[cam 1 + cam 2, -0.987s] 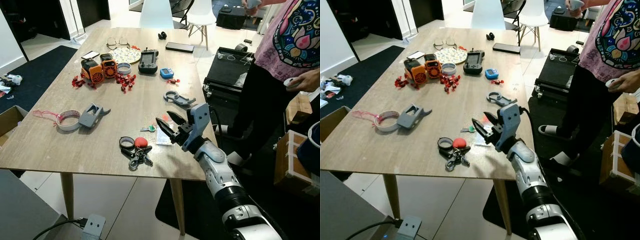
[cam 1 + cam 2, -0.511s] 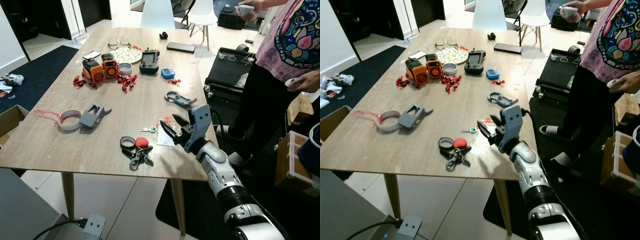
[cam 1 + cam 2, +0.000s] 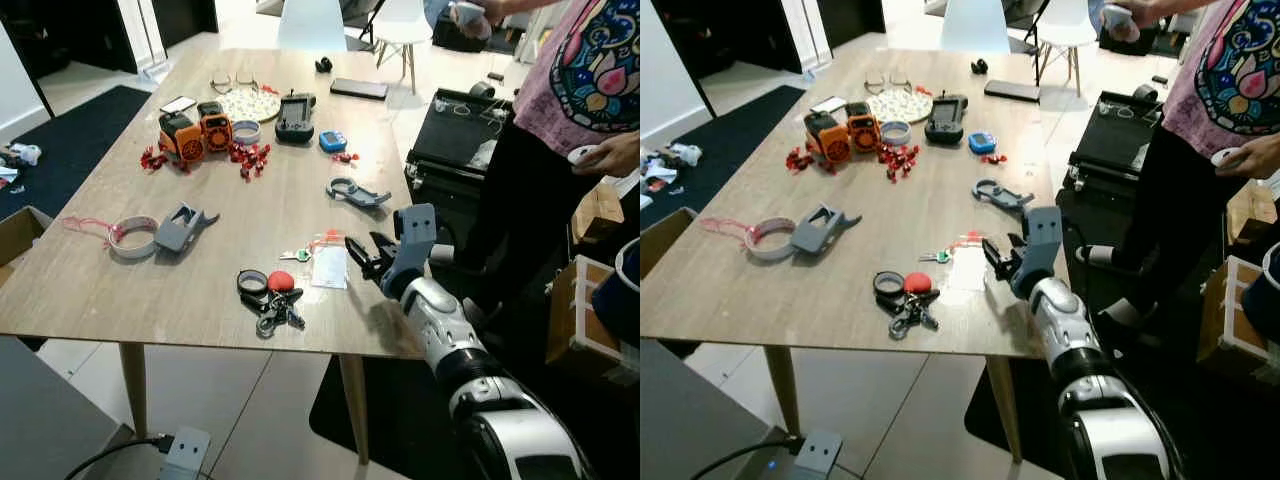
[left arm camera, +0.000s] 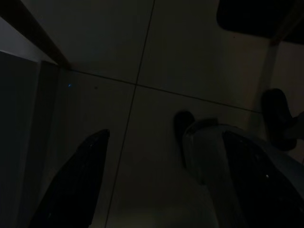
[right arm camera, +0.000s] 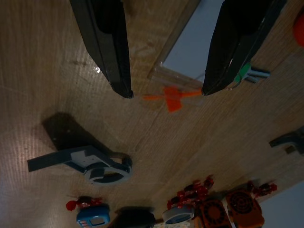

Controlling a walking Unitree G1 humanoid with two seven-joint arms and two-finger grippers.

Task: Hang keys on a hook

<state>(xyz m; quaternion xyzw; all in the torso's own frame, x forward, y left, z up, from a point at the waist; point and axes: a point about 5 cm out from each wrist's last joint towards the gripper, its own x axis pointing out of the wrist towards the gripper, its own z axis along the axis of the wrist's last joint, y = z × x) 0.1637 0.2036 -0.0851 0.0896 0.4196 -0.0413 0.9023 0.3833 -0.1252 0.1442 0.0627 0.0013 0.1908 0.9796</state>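
A bunch of keys (image 3: pixel 272 300) with a red tag and a black ring lies near the table's front edge. A single green-headed key (image 3: pixel 297 255) lies just behind it, beside a white card (image 3: pixel 329 267). My right gripper (image 3: pixel 365 255) hovers low over the table, right of the card, open and holding nothing. In the right wrist view its two black fingers (image 5: pixel 107 42) frame the card's clear sleeve with an orange tab (image 5: pixel 171 99). A grey hook (image 3: pixel 356 192) lies farther back on the table. My left gripper (image 4: pixel 164 137) hangs idle over dark floor, fingers apart.
A second grey hook piece (image 3: pixel 180 226) rests against a tape ring (image 3: pixel 134 238) at the left. Orange gadgets (image 3: pixel 190 130), red-wrapped candies, a controller (image 3: pixel 295 114) and a phone lie at the far end. A person (image 3: pixel 570 130) stands close on the right, next to a black case (image 3: pixel 460 125).
My right gripper has drawn back to the right, off the white card and farther from the keys. The keys have not moved. The camera has shifted a little.
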